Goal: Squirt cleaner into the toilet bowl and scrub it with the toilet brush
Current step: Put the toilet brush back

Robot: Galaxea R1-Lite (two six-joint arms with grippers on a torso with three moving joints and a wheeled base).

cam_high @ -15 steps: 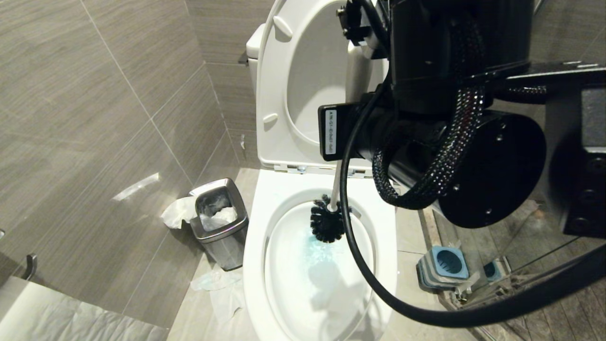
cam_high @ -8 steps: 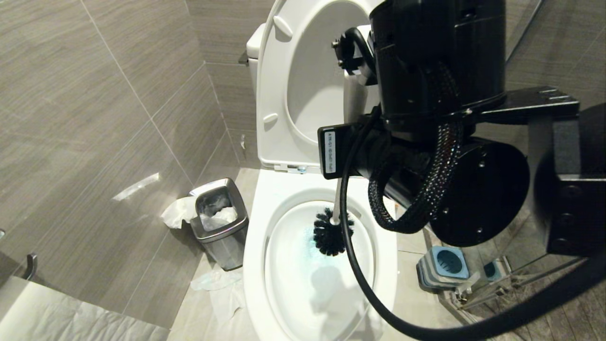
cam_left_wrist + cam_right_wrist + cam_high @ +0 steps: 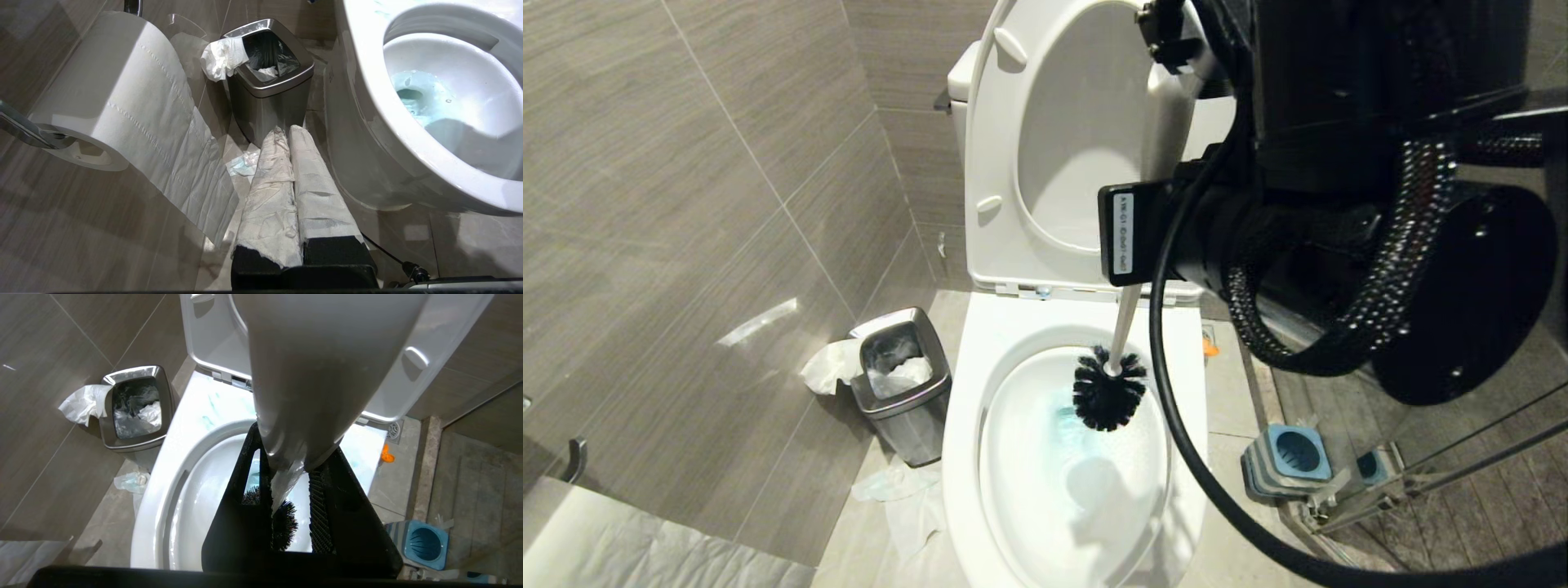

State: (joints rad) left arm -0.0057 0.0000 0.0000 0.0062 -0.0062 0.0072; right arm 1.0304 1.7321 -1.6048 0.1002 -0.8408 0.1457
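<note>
**Brush head swings toward the right side of the bowl**

Shifted across the picture since a second ago, the right arm's black bulk now sits higher and further right in the head view, and the brush head has followed it. The toilet bowl (image 3: 1013,457) itself has not moved, seat and lid standing up behind it. Inside, the cleaner (image 3: 1068,429) shows as a pale turquoise pool around the drain, with thin streaks on the rim near the hinges.

The toilet brush (image 3: 1109,398) stands nearly upright, its black bristle head inside the bowl at the back and right of centre, beside the tinted water rather than over it as before. Whether the bristles press on the porcelain I cannot tell.

The right gripper (image 3: 291,479) is clamped on the white handle, seen from the wrist with both black fingers either side of it. The left gripper (image 3: 291,132) hangs low beside the toilet, jaws closed together and wrapped in paper, holding nothing.

Judging by this, squirting is done and scrubbing is under way, working sideways round the back wall.
</note>
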